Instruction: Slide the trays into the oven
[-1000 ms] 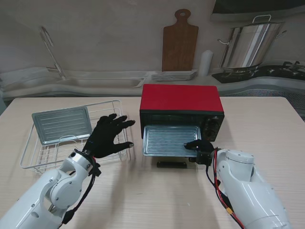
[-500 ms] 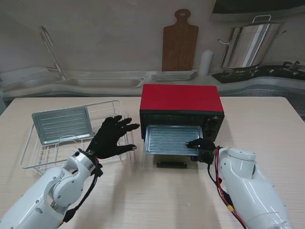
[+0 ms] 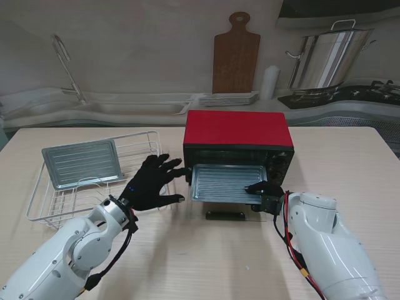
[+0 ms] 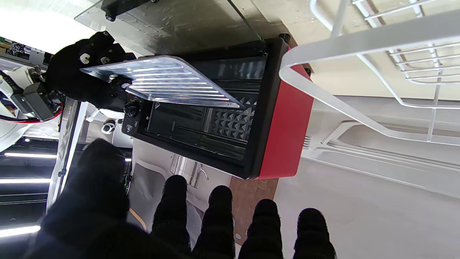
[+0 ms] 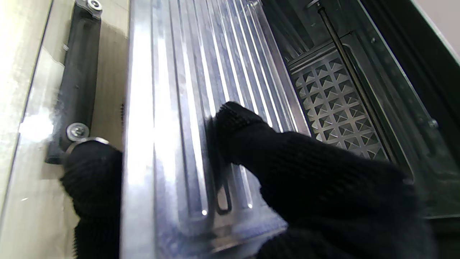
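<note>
First tray held in front of oven; second tray not yet started.

Tray (image 3: 226, 183) is held just outside the oven (image 3: 238, 140) mouth, its near edge out over the dropped door (image 3: 226, 214). Right hand (image 3: 264, 189) is clamped on that tray's near right corner, thumb on top, fingers under the rim. Left hand (image 3: 153, 182) is empty, fingers spread, near the oven's left front corner; contact with the tray cannot be told. Judged: tray one needs a push fully home. Tray two (image 3: 82, 163) lies in the rack (image 3: 37, 200) at far left, untouched.
</note>
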Action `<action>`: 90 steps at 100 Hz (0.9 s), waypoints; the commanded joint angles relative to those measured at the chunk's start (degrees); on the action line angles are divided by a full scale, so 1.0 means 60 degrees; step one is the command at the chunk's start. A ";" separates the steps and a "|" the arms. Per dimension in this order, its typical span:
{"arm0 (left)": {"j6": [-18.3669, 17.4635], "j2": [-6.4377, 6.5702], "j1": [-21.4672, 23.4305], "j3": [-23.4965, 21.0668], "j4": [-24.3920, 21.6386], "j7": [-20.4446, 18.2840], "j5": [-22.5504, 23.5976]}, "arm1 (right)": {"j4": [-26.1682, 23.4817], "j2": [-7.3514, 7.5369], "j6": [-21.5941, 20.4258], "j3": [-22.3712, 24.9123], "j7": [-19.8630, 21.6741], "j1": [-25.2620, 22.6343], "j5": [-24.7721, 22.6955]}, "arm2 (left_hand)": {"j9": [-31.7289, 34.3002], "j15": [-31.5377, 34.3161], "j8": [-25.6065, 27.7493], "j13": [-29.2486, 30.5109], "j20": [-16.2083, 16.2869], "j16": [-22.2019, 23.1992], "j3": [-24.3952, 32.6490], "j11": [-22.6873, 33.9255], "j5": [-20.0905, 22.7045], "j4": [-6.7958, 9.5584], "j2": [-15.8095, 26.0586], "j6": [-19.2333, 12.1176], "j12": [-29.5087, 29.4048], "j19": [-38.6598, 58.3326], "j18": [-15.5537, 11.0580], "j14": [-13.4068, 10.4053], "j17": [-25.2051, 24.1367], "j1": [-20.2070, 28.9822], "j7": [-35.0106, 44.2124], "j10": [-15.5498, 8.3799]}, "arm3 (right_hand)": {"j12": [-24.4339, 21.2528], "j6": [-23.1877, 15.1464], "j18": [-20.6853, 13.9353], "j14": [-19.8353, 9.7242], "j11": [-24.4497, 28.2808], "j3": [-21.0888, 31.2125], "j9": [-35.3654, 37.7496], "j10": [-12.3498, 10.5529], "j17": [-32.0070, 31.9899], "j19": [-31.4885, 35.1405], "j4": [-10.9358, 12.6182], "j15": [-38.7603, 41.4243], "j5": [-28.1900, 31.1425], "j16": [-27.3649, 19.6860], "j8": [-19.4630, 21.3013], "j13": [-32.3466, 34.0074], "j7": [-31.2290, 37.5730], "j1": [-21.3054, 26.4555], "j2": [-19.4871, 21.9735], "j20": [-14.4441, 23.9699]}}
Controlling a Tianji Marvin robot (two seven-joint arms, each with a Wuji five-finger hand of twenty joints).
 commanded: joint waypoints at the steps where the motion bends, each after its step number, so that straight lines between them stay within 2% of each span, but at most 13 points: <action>1: -0.0038 -0.0034 0.0030 0.0003 -0.0091 -0.0165 -0.0012 | -0.0047 -0.0086 0.0001 -0.0020 0.0193 -0.0027 -0.0030 | -0.0357 -0.0097 -0.0175 -0.0321 -0.0148 -0.0134 -0.0268 -0.0056 -0.0420 0.0004 0.0419 -0.0264 -0.0219 -0.0458 -0.0283 -0.0256 -0.0174 -0.0089 0.0001 -0.0218 | -0.0020 -0.1069 -0.1061 0.0603 0.0310 0.0864 -0.0114 0.0182 0.0472 0.0671 0.0053 0.0911 0.0578 0.0370 0.0670 0.0764 0.1597 0.0916 0.0735 0.0060; 49: 0.0047 -0.0073 0.0043 -0.0239 -0.0199 -0.0011 -0.0024 | 0.0167 -0.0101 0.0135 -0.0058 0.0332 0.0198 0.0034 | -0.0377 -0.0091 -0.0191 -0.0326 -0.0235 -0.0153 -0.0265 -0.0032 -0.0403 0.0001 0.0392 -0.0278 -0.0236 -0.0453 -0.0282 -0.0255 -0.0177 -0.0082 0.0029 -0.0227 | 0.0001 -0.1051 -0.1114 0.0591 0.0322 0.0838 -0.0149 0.0196 0.0467 0.0724 0.0062 0.0987 0.0550 0.0403 0.0711 0.0767 0.1618 0.0915 0.0762 0.0097; 90: 0.0025 -0.0076 0.0087 -0.0307 -0.0253 0.0048 0.0019 | 0.0398 -0.0201 0.0231 -0.0133 0.0136 0.0412 0.0164 | -0.0377 -0.0093 -0.0210 -0.0332 -0.0269 -0.0164 -0.0257 -0.0025 -0.0387 -0.0004 0.0377 -0.0276 -0.0246 -0.0438 -0.0281 -0.0260 -0.0175 -0.0090 0.0031 -0.0208 | 0.0003 -0.1054 -0.1136 0.0596 0.0332 0.0831 -0.0165 0.0197 0.0486 0.0719 0.0059 0.0987 0.0534 0.0401 0.0718 0.0775 0.1610 0.0922 0.0780 0.0101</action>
